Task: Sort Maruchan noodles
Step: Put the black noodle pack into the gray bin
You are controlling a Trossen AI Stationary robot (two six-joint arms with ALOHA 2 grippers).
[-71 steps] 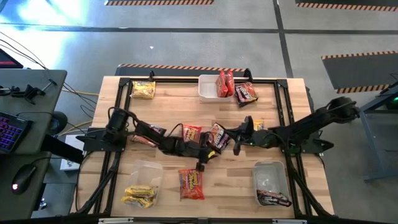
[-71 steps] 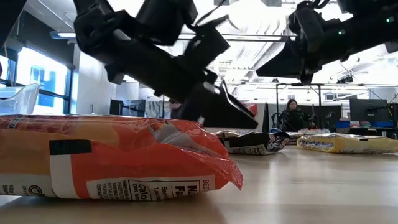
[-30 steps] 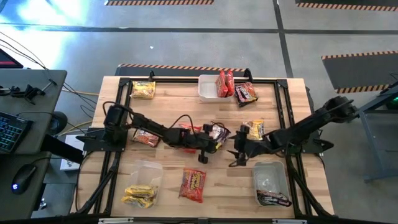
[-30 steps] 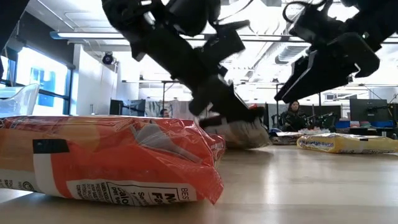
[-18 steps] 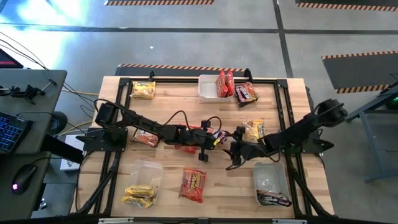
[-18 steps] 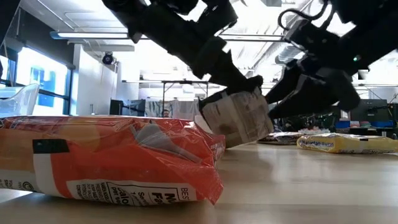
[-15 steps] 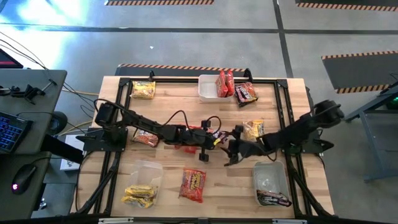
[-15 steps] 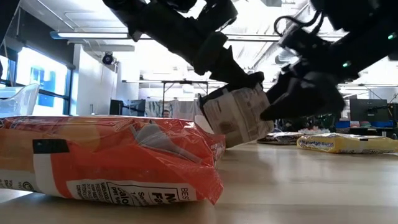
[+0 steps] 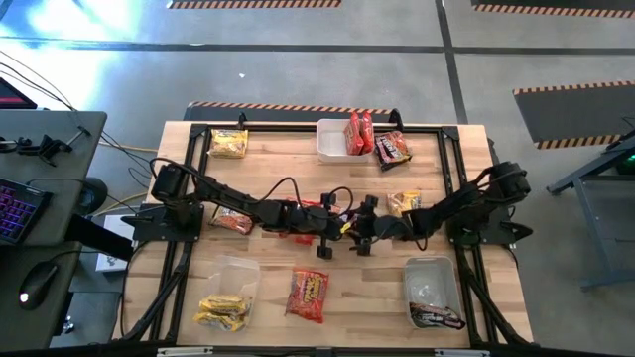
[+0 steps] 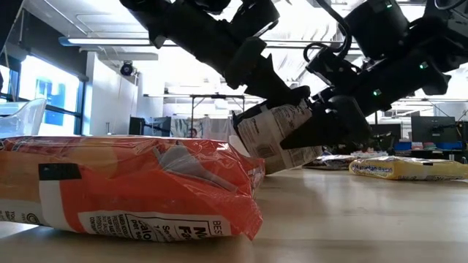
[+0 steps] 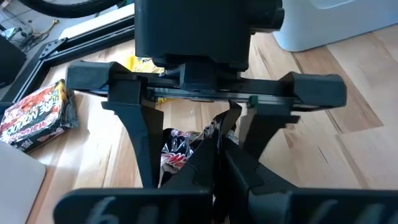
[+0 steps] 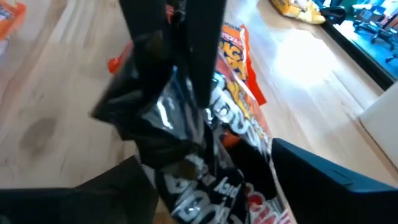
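Both arms matte black, chunky segmented links, rounded joint housings. Left arm has thin black cable looping loose above its forearm. Right arm same build, big round joint at its elbow. Small green indicator lights glow on right arm body in low view. Left gripper: slim black fingers, angular wedge tips. Right gripper: boxy black housing over wide crossbar rail, two flat black fingers hanging off it, tiny green mark on rail. No screws or logos readable.
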